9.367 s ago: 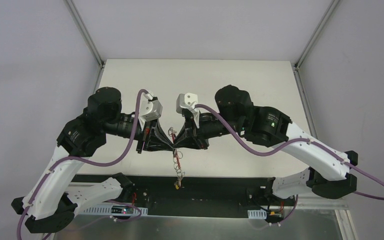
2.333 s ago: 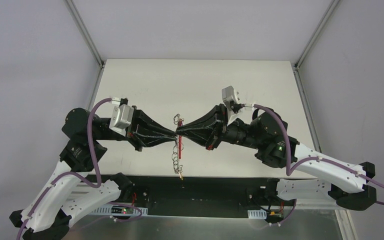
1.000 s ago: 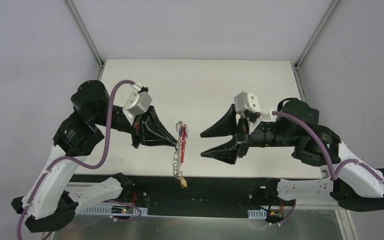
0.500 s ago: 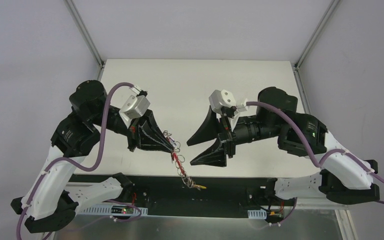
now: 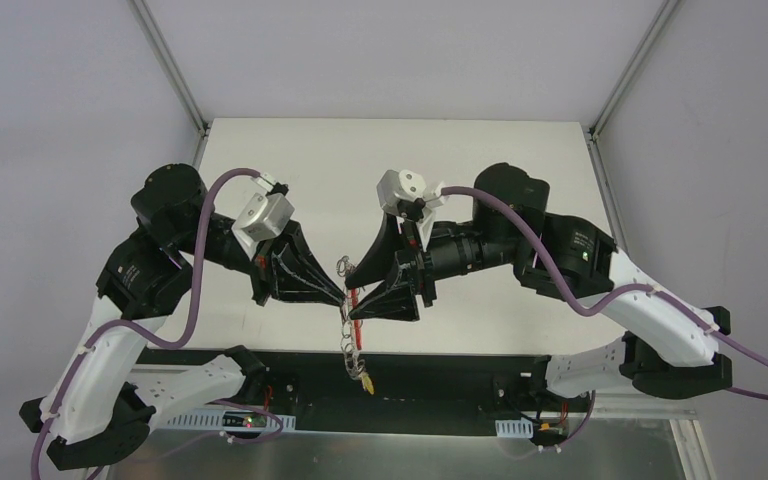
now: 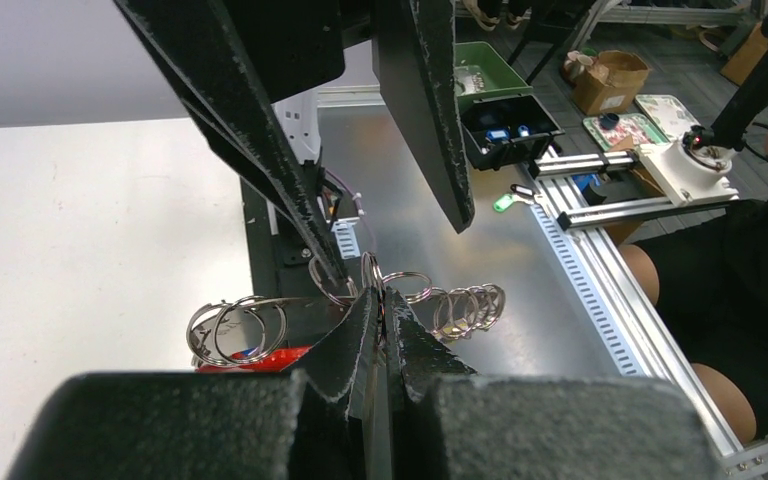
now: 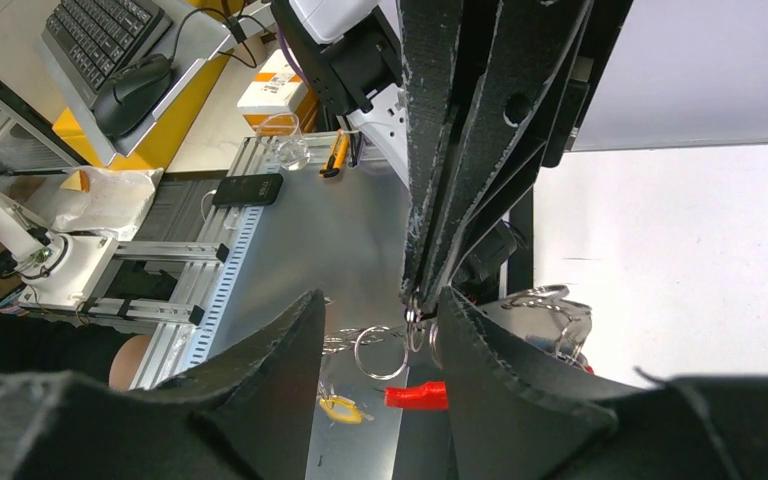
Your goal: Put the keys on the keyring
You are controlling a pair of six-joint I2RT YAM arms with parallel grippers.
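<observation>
Left tool (image 5: 343, 298), clamped on the keyring (image 5: 357, 345), dangles it over the near edge of the bench (image 5: 460, 160). Right tool (image 5: 351, 300), jaws apart, brackets one ring; pinching that thin wire looks next.

Left hand (image 6: 380, 296) pinched shut on keyring (image 6: 463, 308); right hand (image 6: 397, 250) fingers spread just above.

The keys are too small to pick out among the keyring (image 6: 260, 356), whose rings the left gripper (image 6: 380, 297) partly hides.
</observation>
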